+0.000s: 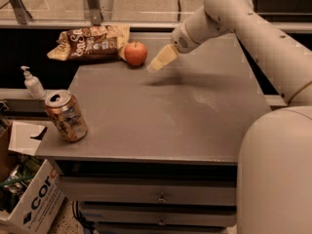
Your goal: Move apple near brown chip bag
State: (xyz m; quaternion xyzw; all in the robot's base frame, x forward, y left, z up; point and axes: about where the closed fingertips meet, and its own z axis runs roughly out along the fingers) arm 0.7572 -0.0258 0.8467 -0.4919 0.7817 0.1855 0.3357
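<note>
The red-orange apple (136, 53) rests on the grey table top (165, 116) at its far edge, right beside the right end of the brown chip bag (90, 43), which lies flat at the back left. My gripper (159, 61) hangs just to the right of the apple, a small gap apart from it, a little above the table. It holds nothing that I can see. The arm reaches in from the upper right.
An orange-brown soda can (66, 116) stands near the table's front left corner. A white pump bottle (33, 82) stands on a ledge to the left. A cardboard box (29, 199) sits on the floor at lower left. Drawers (161, 196) lie under the table top.
</note>
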